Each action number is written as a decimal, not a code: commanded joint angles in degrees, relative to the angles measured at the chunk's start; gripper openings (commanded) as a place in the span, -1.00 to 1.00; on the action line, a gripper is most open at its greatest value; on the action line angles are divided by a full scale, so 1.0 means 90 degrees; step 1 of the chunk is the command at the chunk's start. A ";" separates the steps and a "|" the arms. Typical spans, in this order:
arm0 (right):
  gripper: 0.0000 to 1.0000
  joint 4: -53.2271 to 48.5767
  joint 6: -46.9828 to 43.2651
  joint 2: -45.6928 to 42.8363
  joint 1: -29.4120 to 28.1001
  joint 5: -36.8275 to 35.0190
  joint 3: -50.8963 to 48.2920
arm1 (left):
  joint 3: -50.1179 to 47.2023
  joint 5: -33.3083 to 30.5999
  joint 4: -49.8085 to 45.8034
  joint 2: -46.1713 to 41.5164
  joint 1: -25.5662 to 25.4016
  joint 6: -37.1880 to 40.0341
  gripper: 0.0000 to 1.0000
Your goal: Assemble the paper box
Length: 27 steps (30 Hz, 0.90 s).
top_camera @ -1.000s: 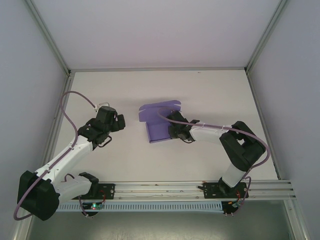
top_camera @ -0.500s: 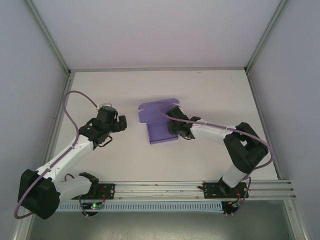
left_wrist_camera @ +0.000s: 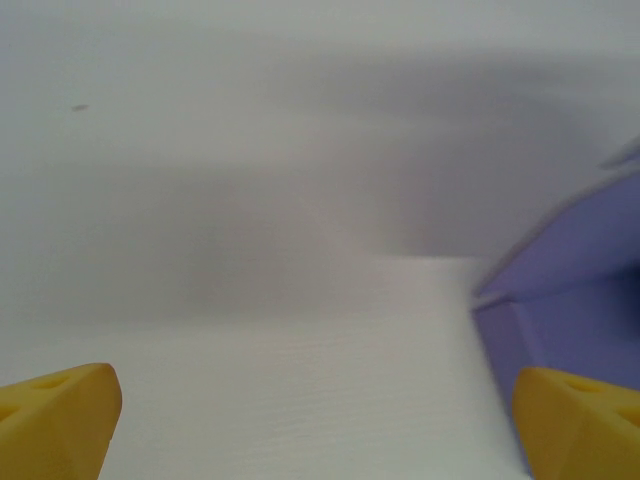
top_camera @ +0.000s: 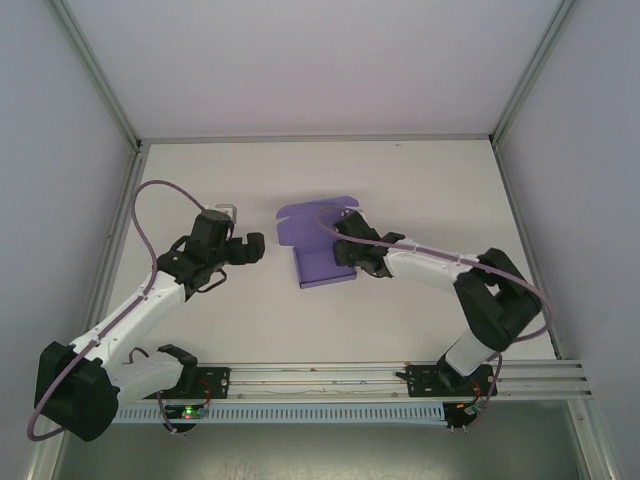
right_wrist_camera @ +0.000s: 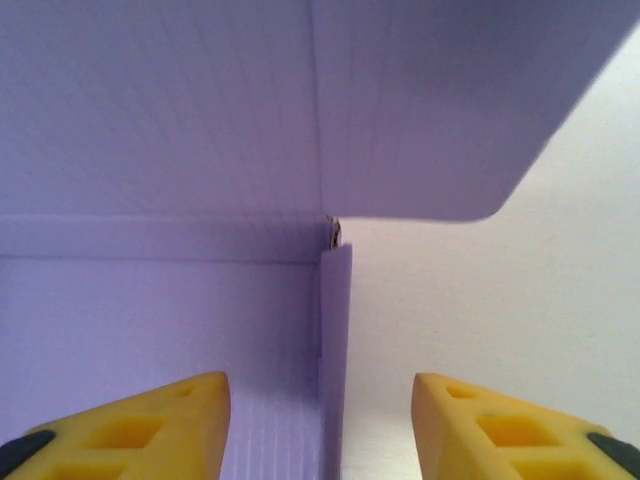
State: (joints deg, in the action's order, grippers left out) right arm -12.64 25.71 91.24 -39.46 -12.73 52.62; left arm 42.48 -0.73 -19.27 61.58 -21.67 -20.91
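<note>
The purple paper box (top_camera: 312,222) lies partly folded at the table's middle, its back flap raised and one side wall upright. My right gripper (top_camera: 345,253) sits at the box's right edge. In the right wrist view the right gripper (right_wrist_camera: 320,425) is open, its yellow fingers (right_wrist_camera: 150,420) standing either side of the upright side wall (right_wrist_camera: 336,330) with a gap on both sides. My left gripper (top_camera: 252,248) hangs wide open just left of the box. From the left wrist the box (left_wrist_camera: 570,280) shows blurred at the right, beyond the left gripper (left_wrist_camera: 318,430), whose jaws hold nothing.
White table (top_camera: 420,190) enclosed by pale walls, with a metal rail (top_camera: 400,375) along the near edge. Both arms reach inward toward the middle. Purple cables loop over each arm.
My right gripper's jaws have spread apart, letting go of the box's side wall. My left gripper has swung right, closer to the box.
</note>
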 commanded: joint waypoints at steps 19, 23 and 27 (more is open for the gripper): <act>0.91 -0.2199 -0.6595 0.0743 0.1831 0.4004 0.2826 | 0.2709 0.2198 -0.0869 0.2844 0.0024 0.4014 0.95; 0.69 -0.3062 -0.7120 0.1497 0.1896 0.4130 0.3720 | 0.3283 0.2732 -0.1588 0.3357 0.0035 0.4669 0.80; 0.49 -0.3449 -0.7262 0.1859 0.1924 0.4012 0.4180 | 0.3683 0.2860 -0.2051 0.3844 0.0030 0.5060 0.50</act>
State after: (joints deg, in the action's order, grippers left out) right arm -36.47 -35.42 106.76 -22.26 21.82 87.68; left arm 73.38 22.33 -30.72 94.28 -21.63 18.37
